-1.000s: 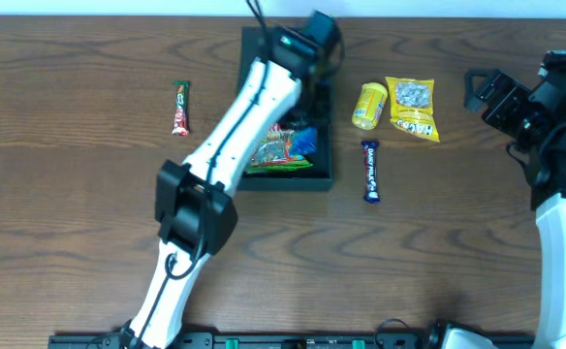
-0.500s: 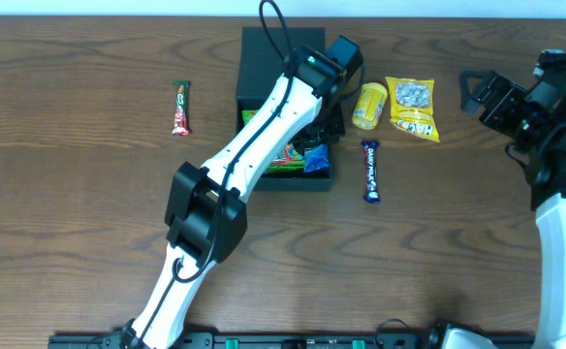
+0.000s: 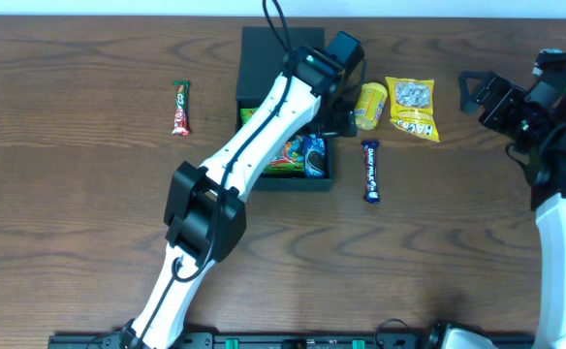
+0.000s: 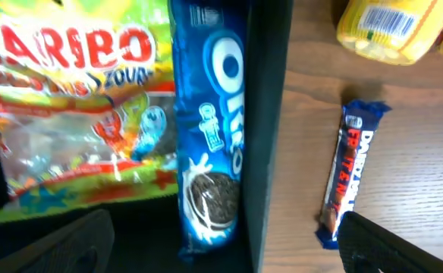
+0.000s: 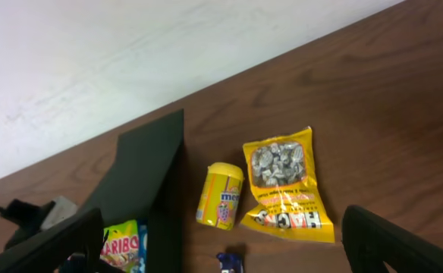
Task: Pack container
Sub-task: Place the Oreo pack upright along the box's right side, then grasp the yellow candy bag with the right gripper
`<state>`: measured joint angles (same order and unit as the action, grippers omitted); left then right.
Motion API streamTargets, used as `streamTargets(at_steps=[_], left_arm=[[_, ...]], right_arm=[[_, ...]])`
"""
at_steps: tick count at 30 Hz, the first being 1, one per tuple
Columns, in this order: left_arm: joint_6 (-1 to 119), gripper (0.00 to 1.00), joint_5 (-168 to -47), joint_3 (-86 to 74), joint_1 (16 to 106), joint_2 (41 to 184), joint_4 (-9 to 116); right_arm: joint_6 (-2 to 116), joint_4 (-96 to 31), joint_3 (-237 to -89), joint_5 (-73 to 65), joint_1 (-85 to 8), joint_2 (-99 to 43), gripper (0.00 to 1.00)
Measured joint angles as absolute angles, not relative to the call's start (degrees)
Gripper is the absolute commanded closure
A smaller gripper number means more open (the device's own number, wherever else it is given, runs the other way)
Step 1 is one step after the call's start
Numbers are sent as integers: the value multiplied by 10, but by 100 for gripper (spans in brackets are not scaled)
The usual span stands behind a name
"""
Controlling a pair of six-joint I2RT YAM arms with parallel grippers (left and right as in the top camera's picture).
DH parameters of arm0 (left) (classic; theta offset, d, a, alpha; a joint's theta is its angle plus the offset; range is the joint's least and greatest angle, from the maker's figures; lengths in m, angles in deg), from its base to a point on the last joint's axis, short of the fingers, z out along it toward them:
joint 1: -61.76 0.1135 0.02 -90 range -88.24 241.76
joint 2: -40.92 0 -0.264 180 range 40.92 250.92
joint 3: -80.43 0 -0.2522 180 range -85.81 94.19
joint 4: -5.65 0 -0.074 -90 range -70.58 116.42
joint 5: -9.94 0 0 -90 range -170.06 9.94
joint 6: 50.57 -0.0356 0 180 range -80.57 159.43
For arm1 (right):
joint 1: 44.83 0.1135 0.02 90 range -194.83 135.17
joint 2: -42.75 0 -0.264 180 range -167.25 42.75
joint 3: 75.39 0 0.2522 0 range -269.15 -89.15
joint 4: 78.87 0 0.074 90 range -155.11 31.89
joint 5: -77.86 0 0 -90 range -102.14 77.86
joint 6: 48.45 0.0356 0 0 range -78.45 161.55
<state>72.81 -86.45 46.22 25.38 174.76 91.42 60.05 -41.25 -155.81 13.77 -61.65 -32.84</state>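
The container (image 3: 247, 68) is a dark box standing open on the table, its flap lid at the far side. Inside lie a Haribo bag (image 3: 281, 155) and a blue Oreo pack (image 3: 315, 157), the pack along the right wall (image 4: 271, 114). My left gripper (image 3: 333, 118) hangs open over that wall. In the left wrist view its fingers straddle the Oreo pack (image 4: 210, 129) and hold nothing (image 4: 229, 254). My right gripper (image 3: 472, 92) is open at the far right, away from the snacks, and empty (image 5: 221, 258).
Right of the container lie a yellow Mentos tub (image 3: 370, 105), a yellow Hacks bag (image 3: 412, 109) and a Dairy Milk bar (image 3: 370, 170). A red-and-green bar (image 3: 180, 107) lies to the left. My left arm crosses over the box.
My left gripper has gone from shut to open, and the Oreo pack now lies loose in the container by its right wall. The right arm has not moved.
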Motion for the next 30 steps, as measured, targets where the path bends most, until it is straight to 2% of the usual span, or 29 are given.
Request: streamTargets(at_steps=[3,7,14,21,30], left_arm=[[695,5,-851,501,274,1747,915],[653,5,-824,561,329,1725,907],[567,5,-826,597,474,1651,906],[511,5,-843,598,550,1649,921],[482,5,-844,598,568,1649,920]], right_arm=[[589,-392,-1558,135,-610,-328,2],[584,-388,-1558,98,-551,-333,3],[607,-374,-1575,17,-445,-409,6],[616,-296,-1710,-30,-437,-535,3],[586,-261,-1795,-144,-438,-665,2]])
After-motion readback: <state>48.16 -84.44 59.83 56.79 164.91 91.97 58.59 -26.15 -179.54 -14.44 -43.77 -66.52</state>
